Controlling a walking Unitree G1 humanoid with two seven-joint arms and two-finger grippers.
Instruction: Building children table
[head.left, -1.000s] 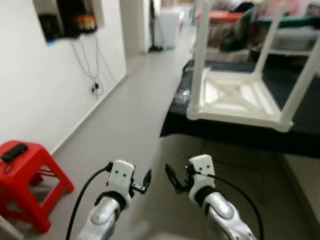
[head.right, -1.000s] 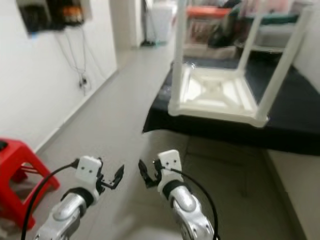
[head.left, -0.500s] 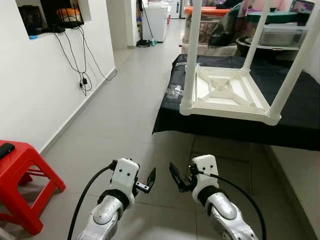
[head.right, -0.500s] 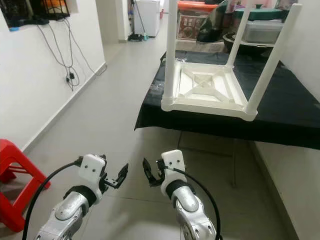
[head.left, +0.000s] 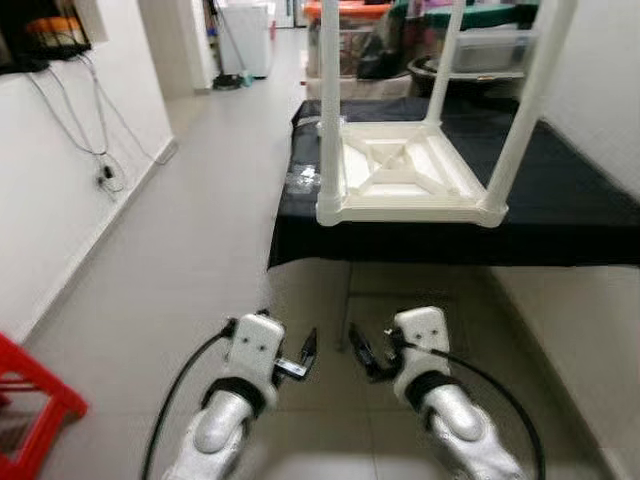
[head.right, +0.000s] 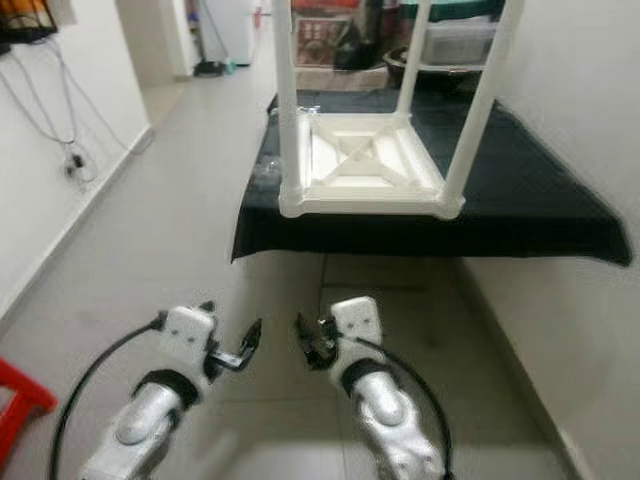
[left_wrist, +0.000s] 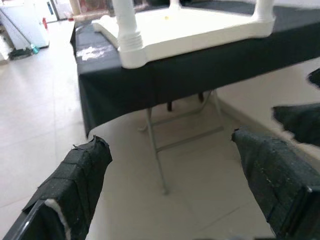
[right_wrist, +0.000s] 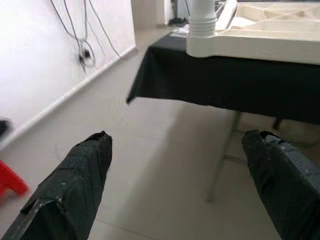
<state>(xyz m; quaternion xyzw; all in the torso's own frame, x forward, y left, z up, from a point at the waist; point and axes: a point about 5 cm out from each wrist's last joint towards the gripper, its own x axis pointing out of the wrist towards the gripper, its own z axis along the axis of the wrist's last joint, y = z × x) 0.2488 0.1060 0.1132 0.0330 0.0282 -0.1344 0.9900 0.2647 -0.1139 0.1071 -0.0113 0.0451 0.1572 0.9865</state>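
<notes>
Two grippers are held low before the robot, the left gripper (head.left: 308, 353) and the right gripper (head.left: 357, 352), fingers parted and grasping nothing, tips turned toward each other above the grey floor tiles (head.left: 200, 250). Compared with half a second ago, the view has swung: the red stool (head.left: 25, 420) now sits at the frame's left edge and the black-draped folding table (head.left: 580, 215) lies nearly straight ahead. The grippers have moved level and turned slightly. The white children's table (head.left: 400, 175) rests upside down at the near edge of that surface, legs up, toward its left corner. Judgement: the robot is squaring up for approach; no assembly contact yet.
</notes>
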